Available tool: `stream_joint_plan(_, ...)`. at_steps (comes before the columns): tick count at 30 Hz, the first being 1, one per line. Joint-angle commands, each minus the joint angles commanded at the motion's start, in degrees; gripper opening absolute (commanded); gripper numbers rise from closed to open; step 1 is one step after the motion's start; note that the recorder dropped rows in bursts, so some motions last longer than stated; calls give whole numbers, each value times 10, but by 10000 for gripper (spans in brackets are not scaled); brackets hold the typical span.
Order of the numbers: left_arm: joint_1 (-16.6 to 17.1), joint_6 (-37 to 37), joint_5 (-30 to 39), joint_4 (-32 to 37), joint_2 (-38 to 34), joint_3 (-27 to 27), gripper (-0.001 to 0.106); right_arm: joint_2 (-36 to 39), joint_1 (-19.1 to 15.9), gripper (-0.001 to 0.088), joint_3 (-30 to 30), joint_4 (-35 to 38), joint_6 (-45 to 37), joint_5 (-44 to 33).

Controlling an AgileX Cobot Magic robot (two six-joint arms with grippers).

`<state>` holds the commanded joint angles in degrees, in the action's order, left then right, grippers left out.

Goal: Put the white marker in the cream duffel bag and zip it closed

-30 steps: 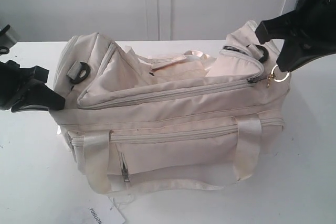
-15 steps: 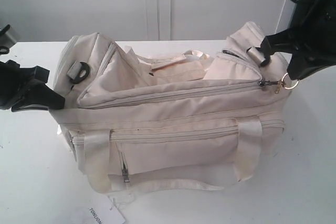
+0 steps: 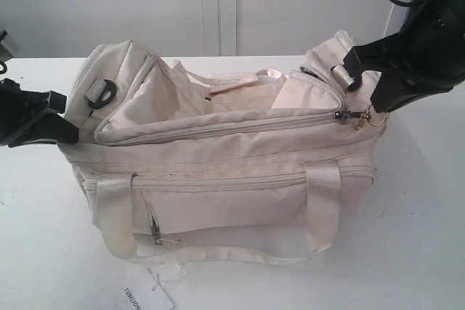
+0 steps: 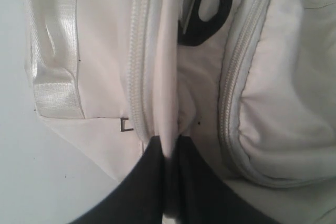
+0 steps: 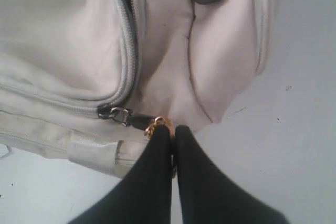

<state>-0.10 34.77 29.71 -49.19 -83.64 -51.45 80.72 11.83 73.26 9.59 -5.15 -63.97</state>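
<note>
Cream duffel bag [image 3: 218,179], contents hidden; left jaws pinching its fabric; right jaws pinching gold zip pull [image 5: 157,124].

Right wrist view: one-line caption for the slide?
Right end effector pinching the gold ring zip pull at one end of the cream duffel bag.

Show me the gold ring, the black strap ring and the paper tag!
gold ring [image 5: 156,123], right wrist view, on its shiny loop by the zip slider.
black strap ring [image 4: 199,36], left wrist view, on its thick curved end.
paper tag [image 3: 149,299], exterior view, on its white printed face.
</note>
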Motion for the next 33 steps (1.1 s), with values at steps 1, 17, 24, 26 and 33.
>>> stream_joint_plan(1,0,0,0,0,0,0,0,0,0,0,0,0,0,0)
stream_joint_plan(17,0,27,7,-35,4,0,277,0,0,0,0,43,-11,15)
stream_joint_plan(24,0,27,26,-33,4,-9,607,0,0,0,0,43,-11,15)
stream_joint_plan(26,0,27,46,-24,11,-20,614,0,0,0,0,43,-11,15)
stream_joint_plan(33,0,30,61,-14,70,-36,614,0,0,0,0,43,-11,15)
